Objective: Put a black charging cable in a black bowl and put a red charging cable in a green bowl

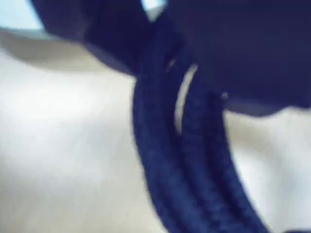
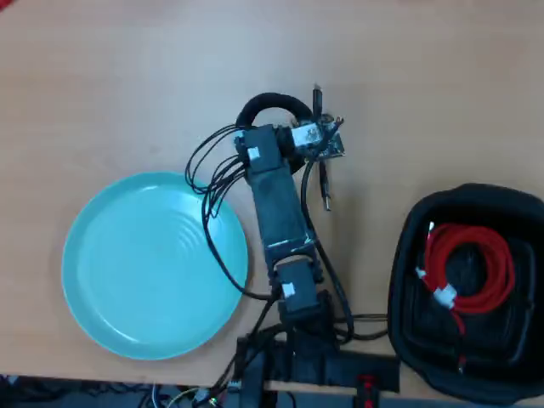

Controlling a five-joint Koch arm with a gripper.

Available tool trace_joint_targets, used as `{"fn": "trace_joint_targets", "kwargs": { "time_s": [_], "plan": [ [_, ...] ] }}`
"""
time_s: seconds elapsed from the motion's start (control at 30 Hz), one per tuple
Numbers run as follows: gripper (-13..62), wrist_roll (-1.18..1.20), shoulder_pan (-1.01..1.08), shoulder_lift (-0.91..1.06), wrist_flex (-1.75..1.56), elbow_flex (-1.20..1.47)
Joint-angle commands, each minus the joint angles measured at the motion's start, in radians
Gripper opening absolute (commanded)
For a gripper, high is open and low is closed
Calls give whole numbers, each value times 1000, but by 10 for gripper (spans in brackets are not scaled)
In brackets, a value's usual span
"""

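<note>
Two bowls: you see both in the overhead view, well apart, with the arm between them.
Green bowl: it sits on the left of the overhead view, wide and shallow, ripple rings at its centre, nothing lying in it.
Black bowl: it sits at the right edge of the overhead view, partly cut off by the frame.
Red cable: its loose coil lies inside the black bowl, a white tie showing on its left side.
Black cable: its coil arcs out from under the arm's far end in the overhead view, held in the claw off the tabletop, beyond the green bowl's upper right rim and apart from it. A plug end shows just right of the arm.
Black cable up close: in the wrist view you see thick dark strands running from upper centre down to the lower right, blurred, filling much of the frame.
Claw: it holds the black coil, and dark parts of it crowd the top of the wrist view. Its jaws are pressed onto the cable.
Arm: it reaches from the bottom edge upward, thin black wires looping off its left side.
Tabletop: pale wood.
</note>
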Motion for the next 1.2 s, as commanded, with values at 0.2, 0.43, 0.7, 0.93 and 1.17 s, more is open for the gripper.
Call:
{"fn": "trace_joint_targets", "kwargs": {
  "time_s": [0.2,0.43,0.7,0.93,1.17],
  "plan": [
    [-58,-20,46,84,15,-420],
    [-58,-60,147,252,6,-451],
    [-58,-109,284,407,-67,-437],
    [-58,-232,486,425,-141,-430],
    [-58,-259,753,425,-173,-431]
  ]
}}
